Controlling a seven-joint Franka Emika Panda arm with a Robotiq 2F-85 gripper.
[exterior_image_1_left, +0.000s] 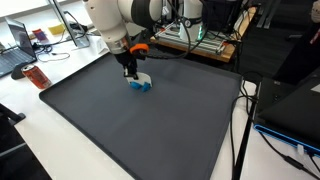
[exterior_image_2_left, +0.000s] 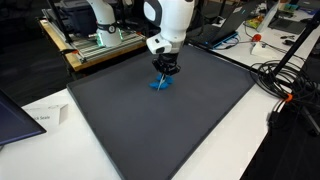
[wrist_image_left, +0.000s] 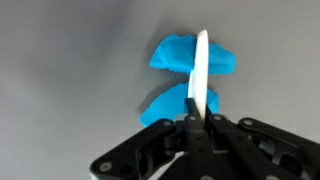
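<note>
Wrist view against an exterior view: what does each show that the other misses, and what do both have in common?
Only the wrist view shows close up: a thin white piece, edge-on, clamped in the shut gripper, with the blue thing showing on both sides of it. Only the exterior view: the arm, the whole dark mat and the white table around it. Both: the gripper low over the blue thing on the mat.

The arm (exterior_image_1_left: 108, 18) bends over and reaches down, its wrist near vertical. The gripper (exterior_image_1_left: 130, 70) points straight down and hangs low. In the wrist view, its jaws are pressed together.
</note>
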